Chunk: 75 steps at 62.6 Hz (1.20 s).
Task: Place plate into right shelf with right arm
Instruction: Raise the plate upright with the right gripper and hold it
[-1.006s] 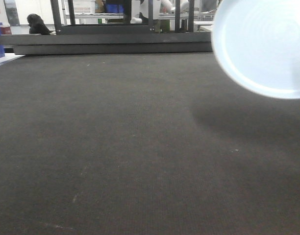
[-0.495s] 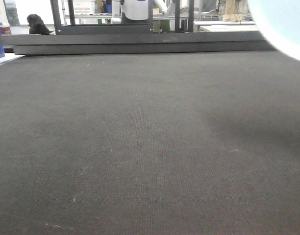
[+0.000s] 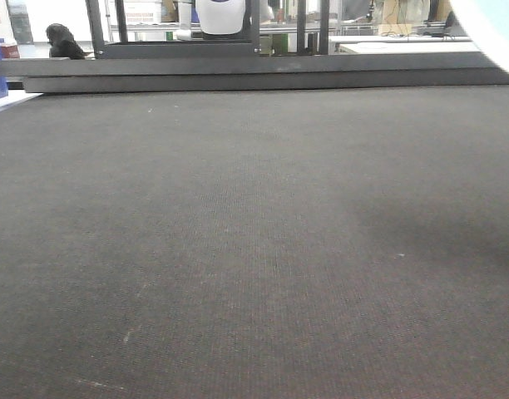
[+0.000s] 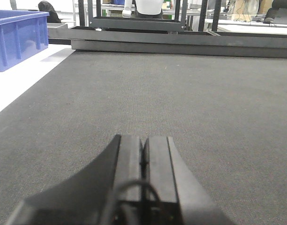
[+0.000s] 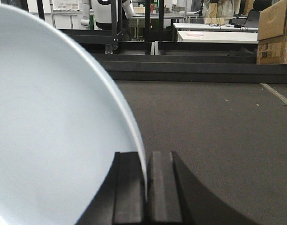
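Observation:
The white plate fills the left half of the right wrist view, held up on edge. My right gripper is shut on its rim, which runs down between the two dark fingers. In the front view only a pale sliver of the plate shows at the top right corner, above the dark mat. My left gripper is shut with nothing between its fingers and hangs low over the mat. The right shelf is out of view.
A dark textured mat covers the table, with a low dark frame along its far edge. A blue crate stands at the far left on a white surface. Cardboard boxes sit at the far right.
The plate has swung up and to the right in the front view, from filling the upper right corner to only a sliver there. Its shadow on the mat has shifted a little to the right.

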Available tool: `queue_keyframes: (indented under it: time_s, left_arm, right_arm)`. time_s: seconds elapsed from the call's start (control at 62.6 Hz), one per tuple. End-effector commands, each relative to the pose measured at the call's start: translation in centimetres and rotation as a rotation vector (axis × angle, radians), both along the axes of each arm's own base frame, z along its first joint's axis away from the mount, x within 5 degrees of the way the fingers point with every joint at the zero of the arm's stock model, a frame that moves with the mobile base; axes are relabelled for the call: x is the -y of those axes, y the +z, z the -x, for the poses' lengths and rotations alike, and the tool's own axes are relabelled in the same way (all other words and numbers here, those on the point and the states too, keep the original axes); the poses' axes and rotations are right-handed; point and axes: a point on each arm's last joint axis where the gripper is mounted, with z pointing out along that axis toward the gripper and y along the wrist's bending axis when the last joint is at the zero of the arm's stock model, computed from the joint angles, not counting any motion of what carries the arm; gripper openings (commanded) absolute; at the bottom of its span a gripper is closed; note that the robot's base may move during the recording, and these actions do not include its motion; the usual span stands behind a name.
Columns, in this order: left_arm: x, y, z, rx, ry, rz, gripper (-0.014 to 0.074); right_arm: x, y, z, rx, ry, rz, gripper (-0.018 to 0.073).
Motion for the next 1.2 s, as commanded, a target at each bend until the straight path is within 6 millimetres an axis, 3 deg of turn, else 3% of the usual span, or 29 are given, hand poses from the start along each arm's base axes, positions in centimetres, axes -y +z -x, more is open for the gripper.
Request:
queue_keyframes:
  time_s: [0.0,1.182]
  left_arm:
    - [-0.1,0.52,0.08,0.089,0.009,0.018,-0.0128]
    - [-0.1,0.52,0.08,0.089,0.009,0.018,-0.0128]
  right_arm:
    - [0.14,1.69,0.11,0.108,-0.016,-0.001,0.0057]
    - [0.12,1.49,0.1,0.086,-0.014,-0.001,0.0057]
